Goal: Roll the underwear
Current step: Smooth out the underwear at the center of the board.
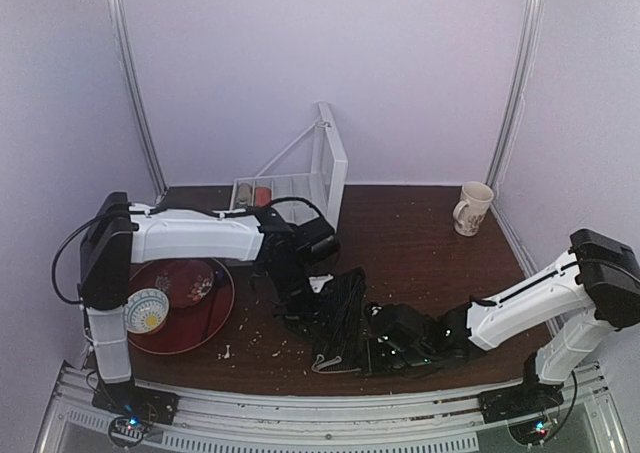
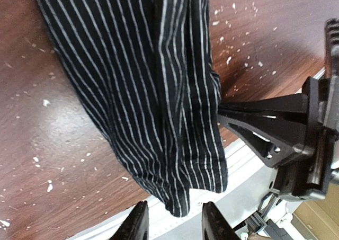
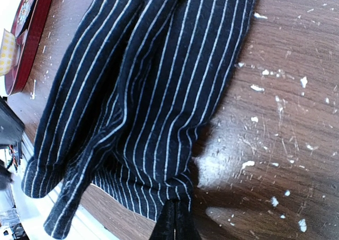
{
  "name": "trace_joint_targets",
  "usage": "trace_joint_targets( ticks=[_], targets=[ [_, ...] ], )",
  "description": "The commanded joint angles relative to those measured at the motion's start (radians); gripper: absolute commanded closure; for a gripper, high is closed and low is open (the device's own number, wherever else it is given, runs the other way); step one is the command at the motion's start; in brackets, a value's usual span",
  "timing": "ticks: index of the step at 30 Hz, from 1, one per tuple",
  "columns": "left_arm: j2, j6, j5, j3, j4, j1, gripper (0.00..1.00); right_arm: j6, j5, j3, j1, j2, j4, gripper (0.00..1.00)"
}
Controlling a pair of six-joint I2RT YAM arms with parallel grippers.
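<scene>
Dark brown wood makes up the counter (image 1: 430,253). The underwear (image 1: 340,308) lies on it by the middle of the near edge. It is gathered into a long, narrow band of black pinstriped cloth that runs from mid-counter toward that edge, and its near end reaches over onto the pale rail there. The band is loosely folded along its length, with soft ridges. No coil shows at either end, so the rolling proper appears not yet begun; the step in hand looks like shaping and steadying the strip.

The right tool (image 3: 175,221) reaches in from the right-hand edge with its fingers together, clamped on the hem at the band's right side close to the near end. The left tool (image 2: 176,224) hangs over that same end with its fingers apart; the tip of the cloth sits in the gap and is not pinched. Small pale specks litter the wood around the cloth.

The next move probably calls for the left tool to close on one end and turn it over onto the band. The right tool would need to keep the limp cloth from spreading or sliding off the near edge.
</scene>
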Motion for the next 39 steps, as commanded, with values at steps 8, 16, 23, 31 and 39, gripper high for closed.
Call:
trace_joint_targets(
  ticks=[8, 16, 23, 31, 39],
  targets=[
    [0.052, 0.009, 0.029, 0.026, -0.01, -0.022, 0.57, -0.012, -0.008, 0.006, 0.007, 0.041, -0.071, 1.0],
    [0.068, -0.008, 0.066, 0.028, 0.02, -0.023, 0.83, -0.01, -0.005, -0.001, 0.007, 0.039, -0.067, 1.0],
    [0.065, -0.051, 0.095, 0.042, 0.055, -0.023, 1.0, -0.006, -0.004, -0.007, 0.007, 0.042, -0.062, 1.0],
    [0.088, -0.117, 0.169, 0.061, 0.146, -0.023, 1.0, -0.003, -0.006, -0.011, 0.007, 0.047, -0.05, 1.0],
    [0.13, -0.138, 0.184, 0.066, 0.165, -0.023, 1.0, 0.0, -0.008, -0.02, 0.007, 0.046, -0.041, 1.0]
  ],
)
